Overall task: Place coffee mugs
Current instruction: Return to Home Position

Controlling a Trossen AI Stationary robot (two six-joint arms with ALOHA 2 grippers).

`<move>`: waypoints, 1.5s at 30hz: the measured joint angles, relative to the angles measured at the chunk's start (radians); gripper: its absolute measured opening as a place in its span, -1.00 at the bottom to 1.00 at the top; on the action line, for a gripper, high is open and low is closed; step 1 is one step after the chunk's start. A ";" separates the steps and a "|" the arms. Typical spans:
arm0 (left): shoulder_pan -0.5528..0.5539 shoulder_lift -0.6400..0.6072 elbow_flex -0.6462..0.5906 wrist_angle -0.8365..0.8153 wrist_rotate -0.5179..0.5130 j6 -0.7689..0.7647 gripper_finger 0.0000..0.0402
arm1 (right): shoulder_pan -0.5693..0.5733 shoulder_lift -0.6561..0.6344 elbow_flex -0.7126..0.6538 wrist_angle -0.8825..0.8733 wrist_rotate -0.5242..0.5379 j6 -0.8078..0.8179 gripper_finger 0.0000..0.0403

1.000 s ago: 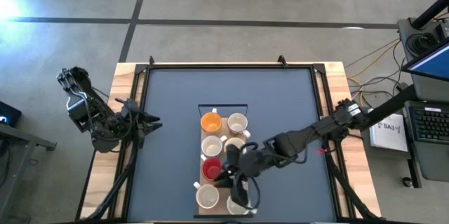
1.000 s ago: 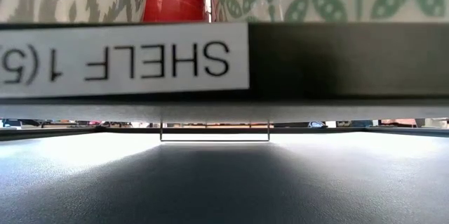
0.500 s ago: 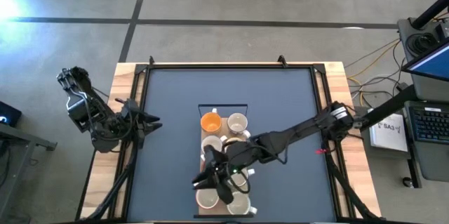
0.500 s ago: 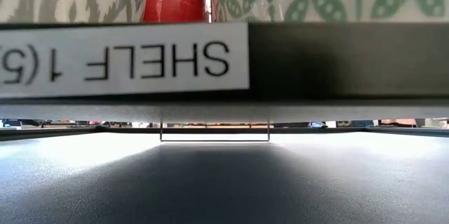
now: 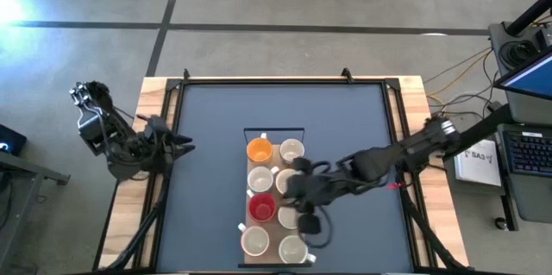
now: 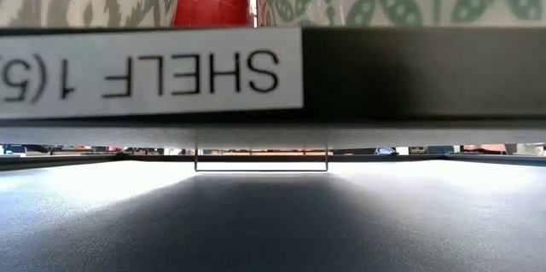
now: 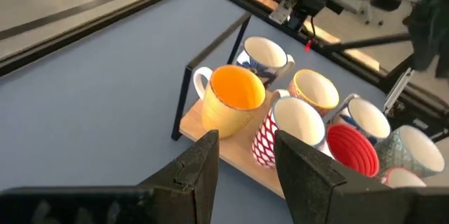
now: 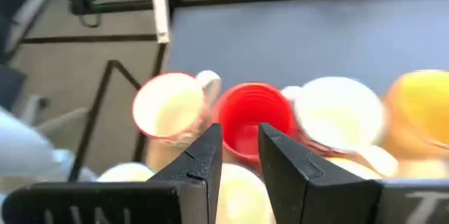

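Coffee mugs crowded on shelf, right claw open, empty, low over them (left claw open, parked aside). Could clip a rim on retreat, toppling neighbours.

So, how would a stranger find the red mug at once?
On the dark blue table, a small wooden shelf holds two rows of round ceramic mugs. The red ceramic mug stands third in the left row, counting from the orange ceramic mug. Only it is plain red, inside too.
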 joint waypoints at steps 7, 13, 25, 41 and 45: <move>0.000 -0.049 0.000 -0.015 -0.046 0.001 -0.40 | 0.026 -0.238 -0.272 0.039 0.136 0.017 -0.59; 0.000 -0.071 -0.001 -0.042 -0.083 -0.001 -0.40 | 0.026 -0.501 -0.660 0.350 0.136 0.044 -0.59; 0.000 -0.153 -0.002 -0.056 -0.176 -0.038 -0.40 | 0.024 -1.009 -1.179 0.475 0.166 0.140 -0.59; 0.000 -0.140 -0.002 -0.056 -0.255 -0.125 -0.40 | -0.003 -1.391 -1.652 0.709 0.206 0.245 -0.59; 0.000 -0.129 -0.002 -0.056 -0.266 -0.133 -0.40 | -0.004 -1.417 -1.732 0.811 0.206 0.250 -0.59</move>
